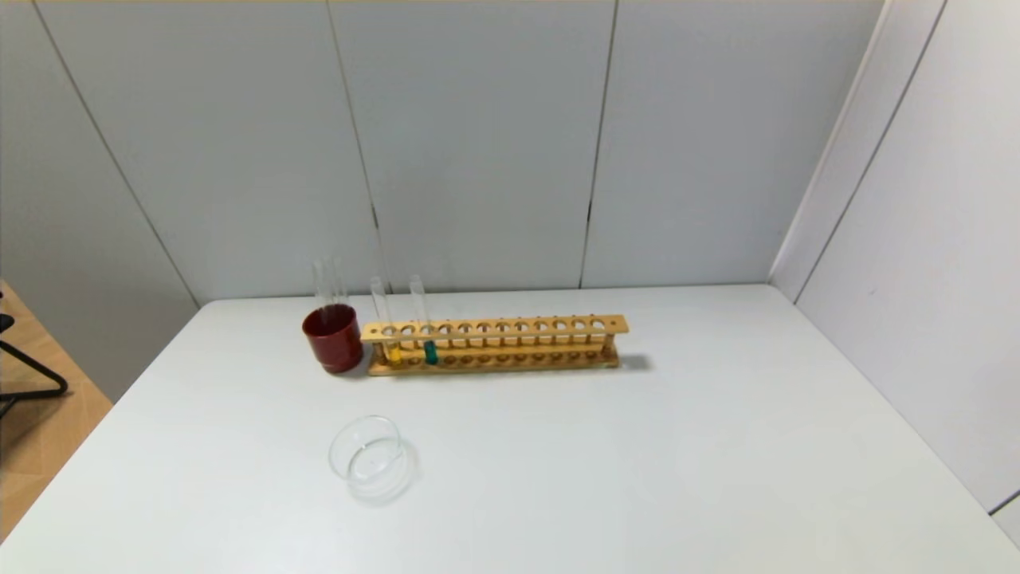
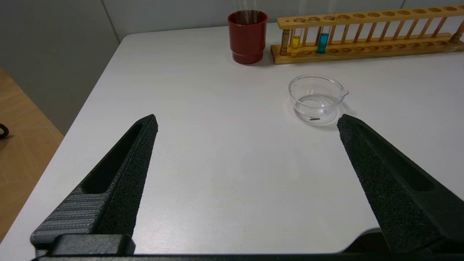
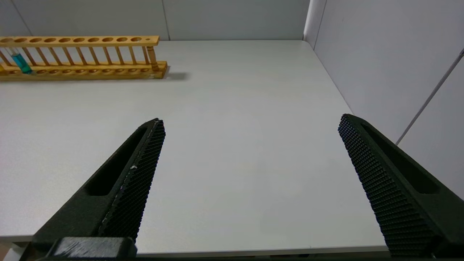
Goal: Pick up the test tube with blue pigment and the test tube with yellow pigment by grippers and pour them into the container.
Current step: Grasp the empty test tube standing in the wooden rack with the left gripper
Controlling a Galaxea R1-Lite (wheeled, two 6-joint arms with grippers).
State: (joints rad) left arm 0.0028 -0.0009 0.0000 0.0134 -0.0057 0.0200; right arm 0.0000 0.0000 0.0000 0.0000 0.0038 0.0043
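Note:
The test tube with yellow pigment (image 1: 386, 330) and the test tube with blue pigment (image 1: 425, 328) stand upright in the left end of a wooden rack (image 1: 510, 343). Both show in the left wrist view, yellow (image 2: 295, 41) and blue (image 2: 322, 42); the blue one also shows in the right wrist view (image 3: 21, 63). The clear glass container (image 1: 369, 458) sits on the table in front of the rack, empty, also in the left wrist view (image 2: 316, 97). My left gripper (image 2: 246, 121) is open over the table's near left edge. My right gripper (image 3: 251, 121) is open over the near right edge. Neither shows in the head view.
A dark red cup (image 1: 332, 337) holding clear tubes stands left of the rack. The white table (image 1: 637, 462) has grey wall panels behind and on the right. The table's left edge drops to a wooden floor (image 2: 21, 137).

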